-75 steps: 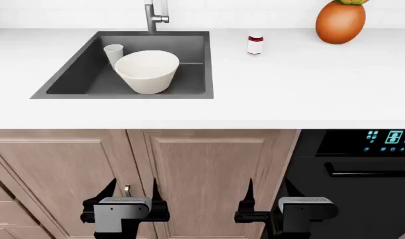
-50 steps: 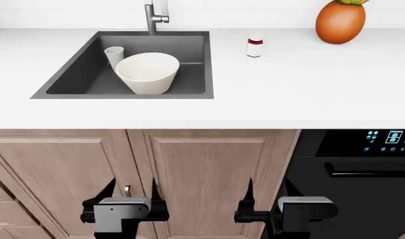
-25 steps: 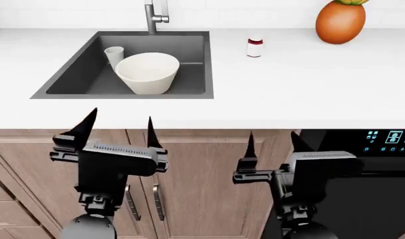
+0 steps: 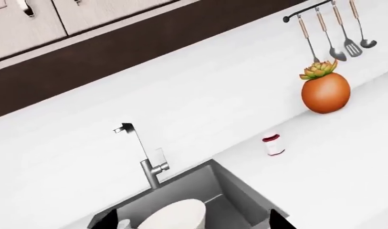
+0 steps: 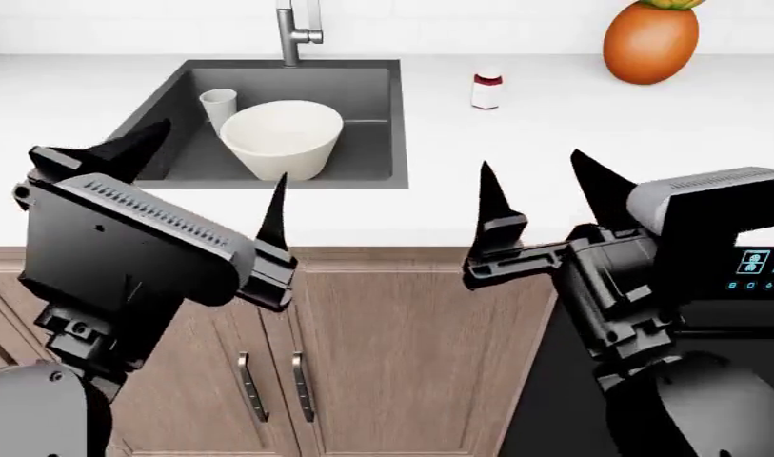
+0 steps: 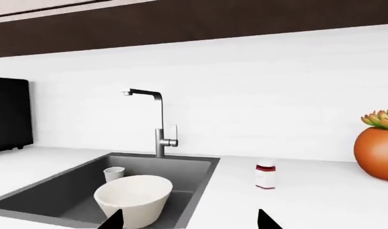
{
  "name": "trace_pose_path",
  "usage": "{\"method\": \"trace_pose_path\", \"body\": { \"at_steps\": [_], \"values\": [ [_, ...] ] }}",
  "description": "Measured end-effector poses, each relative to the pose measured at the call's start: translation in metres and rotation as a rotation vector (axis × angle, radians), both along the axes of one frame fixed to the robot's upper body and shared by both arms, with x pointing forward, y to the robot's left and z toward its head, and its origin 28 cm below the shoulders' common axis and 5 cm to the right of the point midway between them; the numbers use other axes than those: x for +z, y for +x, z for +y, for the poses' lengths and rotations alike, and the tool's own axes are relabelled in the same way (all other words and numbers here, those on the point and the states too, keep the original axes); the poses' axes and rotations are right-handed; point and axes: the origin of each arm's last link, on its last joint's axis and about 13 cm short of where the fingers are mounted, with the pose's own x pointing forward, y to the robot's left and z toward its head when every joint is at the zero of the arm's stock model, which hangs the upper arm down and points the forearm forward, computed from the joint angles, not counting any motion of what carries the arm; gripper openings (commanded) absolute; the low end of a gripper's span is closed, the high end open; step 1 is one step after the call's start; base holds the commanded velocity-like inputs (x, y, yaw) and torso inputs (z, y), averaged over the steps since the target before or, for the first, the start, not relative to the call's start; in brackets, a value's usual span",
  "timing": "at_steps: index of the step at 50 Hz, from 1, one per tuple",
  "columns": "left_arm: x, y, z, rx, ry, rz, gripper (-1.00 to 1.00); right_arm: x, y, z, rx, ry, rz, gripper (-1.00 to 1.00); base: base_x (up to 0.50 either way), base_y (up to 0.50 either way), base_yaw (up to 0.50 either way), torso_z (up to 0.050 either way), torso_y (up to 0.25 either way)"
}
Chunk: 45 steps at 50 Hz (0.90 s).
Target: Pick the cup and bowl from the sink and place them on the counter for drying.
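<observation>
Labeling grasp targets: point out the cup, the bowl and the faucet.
cup (image 5: pixel 218 103): head view, on its outer side wall just below the rim.
bowl (image 5: pixel 283 133): head view, on the inside of its open cavity.
faucet (image 6: pixel 159 129): right wrist view, on its upright grey stem.

place: home kitchen, pretty clearly
sink (image 5: pixel 266 162): dark basin sunk into a white counter (image 5: pixel 615 162), faucet (image 6: pixel 157 124) behind it
below the sink: wooden cabinets (image 5: pixel 400 352), oven (image 5: pixel 755 276) to their right
right of the sink: utensil rail (image 4: pixel 330 28) on the wall
</observation>
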Motion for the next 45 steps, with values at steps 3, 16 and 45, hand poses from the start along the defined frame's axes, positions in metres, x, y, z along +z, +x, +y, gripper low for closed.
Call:
{"method": "trace_pose_path", "body": {
  "at_steps": [3,16,45],
  "values": [
    [0.01,-0.005,0.007,-0.029,0.008,0.026,1.0,0.014,-0.003,-0.006,0.022,0.013,-0.01,1.0,0.0,0.0,0.0,0.0,0.0],
    [0.034,-0.018,0.03,-0.167,-0.145,0.036,1.0,0.057,-0.019,-0.027,0.125,0.04,-0.037,1.0,0.0,0.0,0.0,0.002,0.0],
    [0.057,-0.019,0.048,-0.306,-0.278,-0.094,1.0,0.092,-0.054,-0.049,0.229,-0.033,-0.095,1.0,0.0,0.0,0.0,0.05,0.0]
  ]
}}
